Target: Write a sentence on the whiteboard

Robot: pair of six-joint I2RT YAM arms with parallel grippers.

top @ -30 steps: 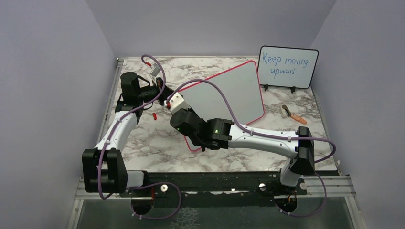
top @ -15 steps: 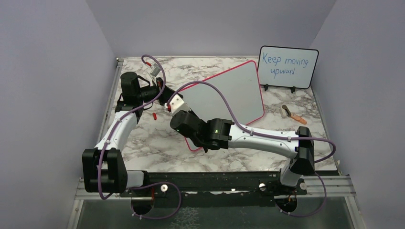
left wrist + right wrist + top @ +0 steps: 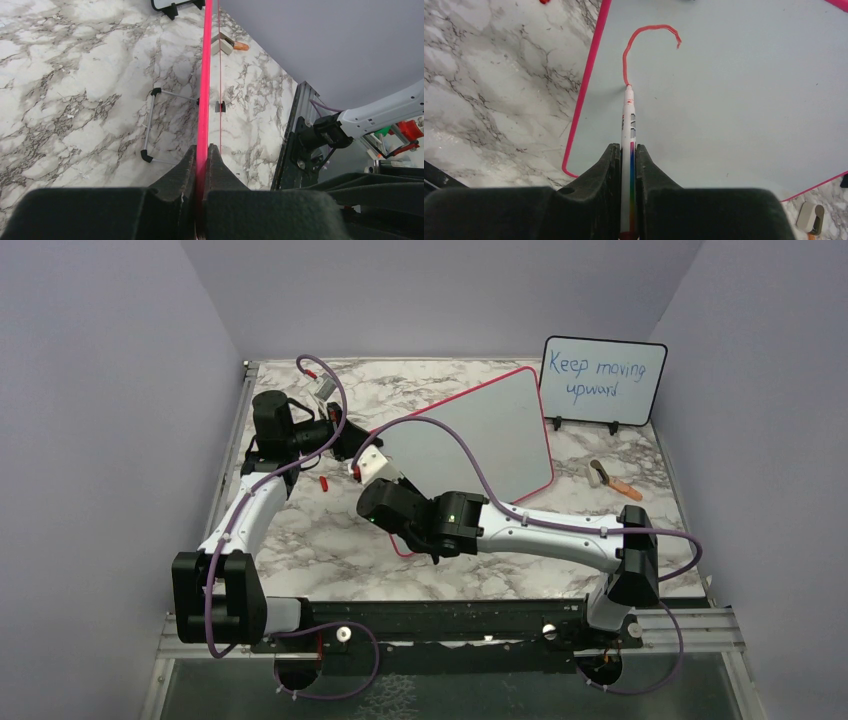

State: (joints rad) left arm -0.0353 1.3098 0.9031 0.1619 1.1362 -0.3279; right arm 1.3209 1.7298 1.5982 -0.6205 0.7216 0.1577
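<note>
whiteboard (image 3: 490,430): right pincer (image 3: 627,148) slightly nearer than before

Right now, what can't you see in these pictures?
Top view: the right arm covers the red stroke on the whiteboard.
Left wrist view: the whiteboard is edge-on, its face hidden.
Right wrist view: the fingers hide the marker's back end.
Top view: the orange-tipped object is too small to name.

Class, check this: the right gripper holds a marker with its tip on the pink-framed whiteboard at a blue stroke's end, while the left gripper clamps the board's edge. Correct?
Not quite: the stroke is red, not blue; the right wrist view shows it. Otherwise yes: right gripper holds the marker on the whiteboard, left gripper clamps its edge.
</note>
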